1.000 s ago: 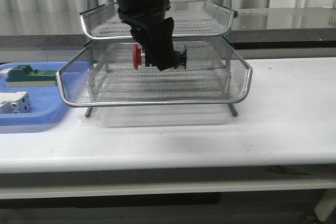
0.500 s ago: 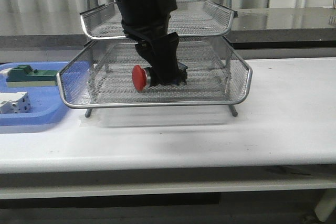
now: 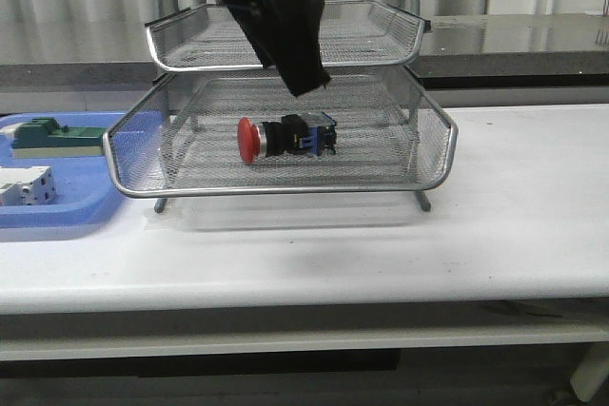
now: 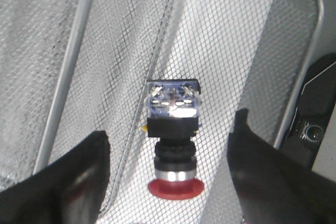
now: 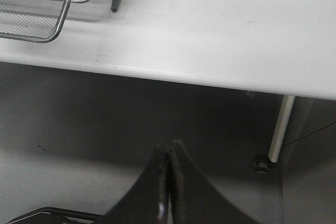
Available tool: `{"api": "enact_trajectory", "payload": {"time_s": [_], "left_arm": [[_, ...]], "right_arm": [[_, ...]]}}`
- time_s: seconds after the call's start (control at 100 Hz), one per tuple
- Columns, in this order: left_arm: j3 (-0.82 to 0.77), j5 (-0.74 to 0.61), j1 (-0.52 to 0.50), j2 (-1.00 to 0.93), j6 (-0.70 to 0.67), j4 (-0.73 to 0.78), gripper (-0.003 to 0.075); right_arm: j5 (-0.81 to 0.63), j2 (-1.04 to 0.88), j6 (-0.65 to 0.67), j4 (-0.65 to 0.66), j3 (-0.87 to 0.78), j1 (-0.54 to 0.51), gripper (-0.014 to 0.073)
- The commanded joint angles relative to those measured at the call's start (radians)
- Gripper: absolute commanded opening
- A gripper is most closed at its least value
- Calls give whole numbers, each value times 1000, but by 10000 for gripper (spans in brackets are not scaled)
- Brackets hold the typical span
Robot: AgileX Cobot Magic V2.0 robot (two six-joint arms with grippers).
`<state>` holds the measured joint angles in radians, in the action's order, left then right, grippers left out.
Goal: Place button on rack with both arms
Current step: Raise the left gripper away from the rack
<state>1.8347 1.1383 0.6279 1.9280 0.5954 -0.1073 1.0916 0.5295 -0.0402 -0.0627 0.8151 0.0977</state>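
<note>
Red-headed button (image 3: pixel 285 137) on its side in rack's (image 3: pixel 285 185) lower tray

The rack (image 3: pixel 285 140) top tier and left arm (image 3: pixel 271 7) are cut off above.

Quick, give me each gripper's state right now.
Left gripper: open, holding nothing, above the button lying in the rack.
Right gripper: shut, empty, off the table's edge.
</note>
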Motion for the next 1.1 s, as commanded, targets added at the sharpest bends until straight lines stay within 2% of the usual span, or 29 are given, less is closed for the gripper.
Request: {"api": "enact_trajectory", "payload": {"time_s": [0.0, 0.3, 0.52, 0.78, 1.09], "left_arm": [[34, -4, -7, -103, -55, -7, 462], [-15, 11, -153, -256, -146, -6, 454], [-187, -48, -292, -432, -162, -8, 417], [-542, -311, -417, -734, -200, -24, 417], [-999, -672, -436, -1108, -204, -112, 418]], "right_arm": [[-51, 6, 0, 11, 24, -4, -67], [-51, 6, 0, 11, 24, -4, -67], [-51, 6, 0, 11, 24, -4, -67], [-51, 6, 0, 11, 24, -4, -67], [-51, 6, 0, 11, 24, -4, -67]]}}
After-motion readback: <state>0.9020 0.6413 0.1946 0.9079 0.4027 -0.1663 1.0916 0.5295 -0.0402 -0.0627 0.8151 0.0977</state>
